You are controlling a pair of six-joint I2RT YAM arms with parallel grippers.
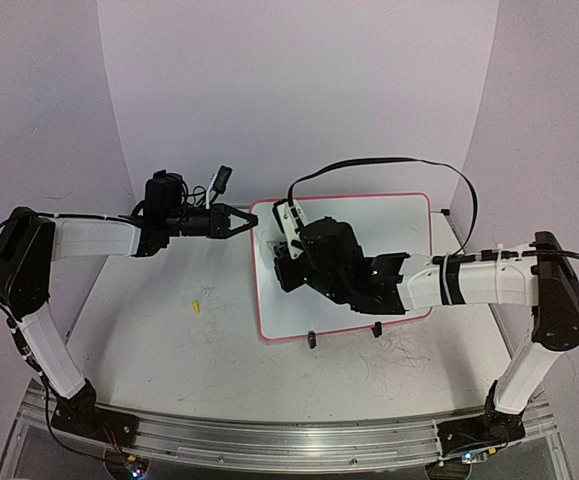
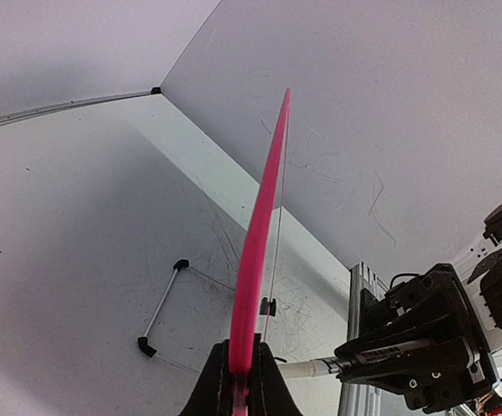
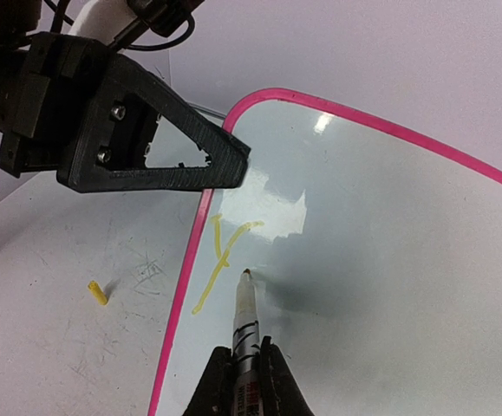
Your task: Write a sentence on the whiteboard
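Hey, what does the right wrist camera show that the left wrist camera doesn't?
Only the right wrist view shows the marker's tip down on the whiteboard next to the first yellow strokes. It also shows a small yellow piece lying on the table.

Only the left wrist view shows part of the right arm, a black clip foot and the board seen edge-on.

Both views show the board's pink border where the left jaws clamp it.

Two tools (left tool (image 2: 242,368), right tool (image 3: 244,364)), one whiteboard (image 1: 409,215), one marker (image 3: 245,316), one yellow cap (image 1: 196,306).
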